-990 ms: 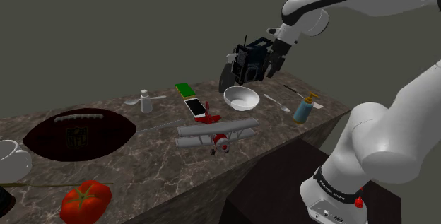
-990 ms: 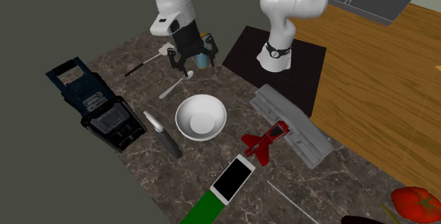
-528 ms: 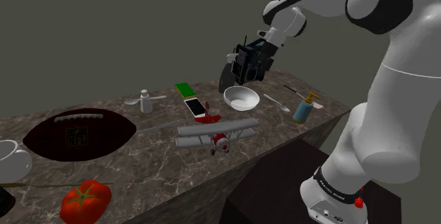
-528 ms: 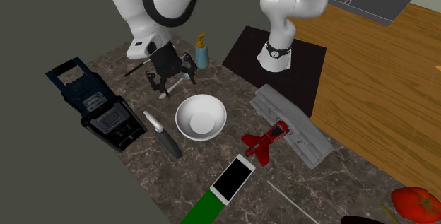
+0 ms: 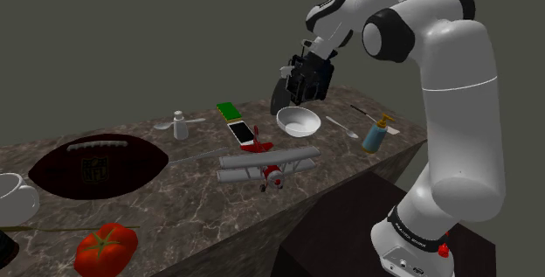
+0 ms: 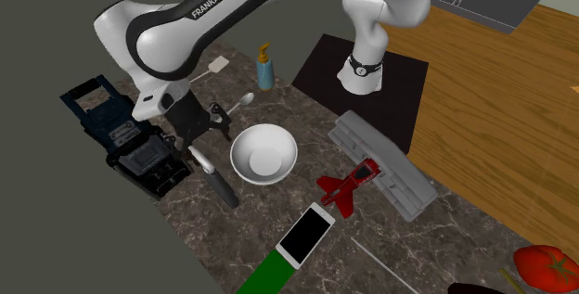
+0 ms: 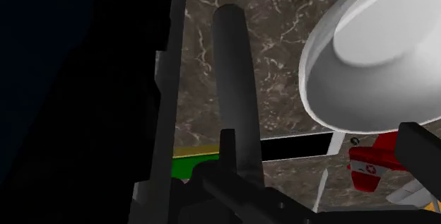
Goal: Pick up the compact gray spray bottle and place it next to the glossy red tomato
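Note:
The small grey spray bottle stands upright at the back of the marble counter, beside a dark box and a white bowl. The red tomato lies at the counter's near left corner in the shoulder view; the second exterior view has this tomato at its lower right. My gripper hangs open and empty over the counter, close to the bottle. In the second exterior view the gripper sits between a dark box and a white bowl. From the wrist, the gripper looks down on the grey spray bottle.
A white bowl lies just beside the gripper, with a dark blue box on its other side. A blue pump bottle, a red toy plane, a phone and a football crowd the counter.
The arm has swung away from the blue pump bottle toward the shoulder view's left, bringing the gripper beside the dark box and bowl. It stayed open and empty.

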{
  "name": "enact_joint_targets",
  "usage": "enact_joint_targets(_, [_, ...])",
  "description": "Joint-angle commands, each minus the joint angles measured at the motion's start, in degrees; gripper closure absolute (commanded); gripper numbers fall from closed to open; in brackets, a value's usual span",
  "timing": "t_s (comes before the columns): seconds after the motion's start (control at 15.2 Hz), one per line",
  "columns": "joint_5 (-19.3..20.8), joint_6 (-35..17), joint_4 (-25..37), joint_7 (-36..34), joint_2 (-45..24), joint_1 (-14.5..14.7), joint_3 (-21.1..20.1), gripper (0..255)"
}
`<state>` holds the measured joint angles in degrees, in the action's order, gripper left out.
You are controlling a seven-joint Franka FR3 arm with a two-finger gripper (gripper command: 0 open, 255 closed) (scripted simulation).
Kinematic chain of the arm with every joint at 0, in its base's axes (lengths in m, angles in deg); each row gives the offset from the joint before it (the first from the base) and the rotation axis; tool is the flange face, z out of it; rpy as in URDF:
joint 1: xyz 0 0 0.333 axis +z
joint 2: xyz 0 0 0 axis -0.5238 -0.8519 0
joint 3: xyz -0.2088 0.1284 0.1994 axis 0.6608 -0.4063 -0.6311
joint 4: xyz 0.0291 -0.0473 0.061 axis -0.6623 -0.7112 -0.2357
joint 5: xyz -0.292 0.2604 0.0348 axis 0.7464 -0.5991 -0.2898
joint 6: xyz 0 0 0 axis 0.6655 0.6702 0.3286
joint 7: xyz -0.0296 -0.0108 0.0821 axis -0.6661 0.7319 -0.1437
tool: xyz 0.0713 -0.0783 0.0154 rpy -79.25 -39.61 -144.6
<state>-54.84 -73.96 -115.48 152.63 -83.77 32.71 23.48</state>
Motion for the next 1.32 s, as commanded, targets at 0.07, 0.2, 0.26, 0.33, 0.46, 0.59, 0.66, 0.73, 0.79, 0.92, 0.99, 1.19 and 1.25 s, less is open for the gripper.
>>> enact_joint_targets(0.07, [-3.5, 3.8, 10.8, 2.8, -7.4, -4.9, -3.8, 0])
enact_joint_targets(0.2, [-3.8, 3.4, 10.9, 3.0, -7.8, -4.9, -4.2, 0])
enact_joint_targets(0.26, [-4.0, 2.9, 10.5, 3.1, -8.0, -4.6, -4.3, 0])
enact_joint_targets(0.33, [-4.1, 2.3, 10.1, 3.3, -8.1, -4.3, -4.4, 0])
enact_joint_targets(0.46, [-4.6, 1.2, 9.3, 3.5, -8.4, -3.9, -4.7, 0])
enact_joint_targets(0.59, [-5.1, -0.1, 8.4, 3.9, -8.9, -3.3, -5.1, 0])
enact_joint_targets(0.66, [-5.1, -0.1, 8.3, 3.9, -8.9, -3.3, -5.1, 0])
enact_joint_targets(0.73, [-5.1, -0.1, 8.4, 3.9, -8.9, -3.3, -5.1, 0])
enact_joint_targets(0.79, [-5.1, -0.1, 8.4, 3.9, -8.9, -3.3, -5.1, 0])
enact_joint_targets(0.92, [-5.1, -0.1, 8.4, 3.9, -8.9, -3.3, -5.1, 0])
enact_joint_targets(0.99, [-5.1, -0.1, 8.4, 3.9, -8.9, -3.2, -5.0, 0])
enact_joint_targets(1.19, [-5.2, -0.2, 8.4, 3.8, -9.0, -3.1, -5.1, 255])
enact_joint_targets(1.25, [-5.2, -0.1, 8.3, 3.9, -9.0, -3.2, -5.0, 255])
